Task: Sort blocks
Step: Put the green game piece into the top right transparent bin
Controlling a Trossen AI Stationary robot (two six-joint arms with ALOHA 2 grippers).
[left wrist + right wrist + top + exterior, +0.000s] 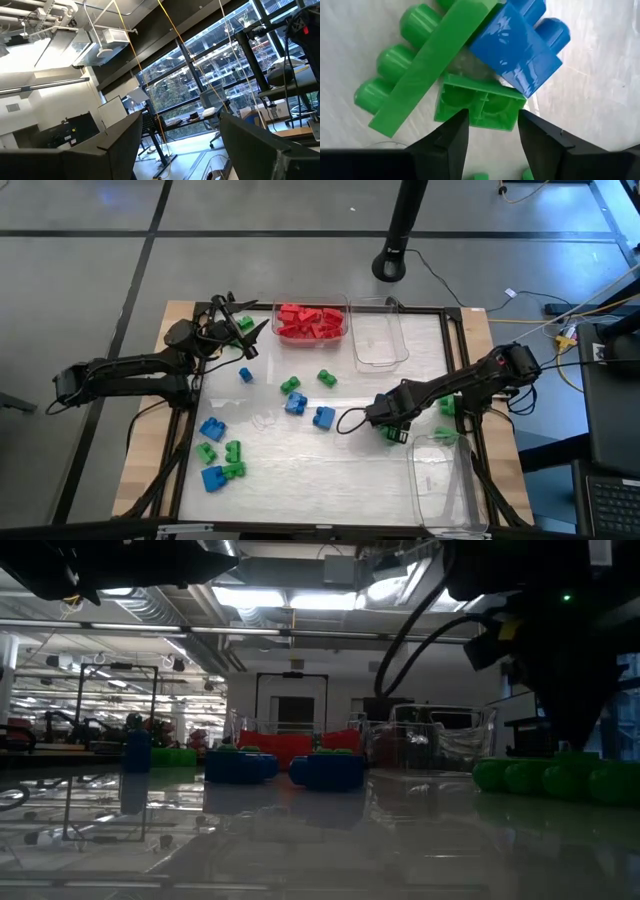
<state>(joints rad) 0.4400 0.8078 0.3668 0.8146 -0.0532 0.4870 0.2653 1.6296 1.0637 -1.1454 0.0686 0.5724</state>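
Red, green and blue studded blocks are in view. The red blocks (311,321) fill a clear bin at the far edge. Blue blocks (323,417) and green blocks (290,385) lie scattered on the table. My right gripper (388,426) (492,120) is open and points down at a small cluster. That cluster is a small green block (480,106) lying hollow side up, a long green block (427,67) tilted against it, and a blue block (520,47). My left gripper (243,332) is open near the table's far left corner, raised and tipped up toward the room. My right gripper comes from above with its fingers (452,137) on either side of the near edge (485,122) of the small green block, which lies on the table. I cannot tell whether the fingers touch it.
An empty clear bin (380,332) stands to the right of the red one. Another clear bin (445,480) sits at the near right corner. Two green blocks lie near the right edge. More blue and green blocks (214,465) lie near left. A raised frame (455,315) borders the table.
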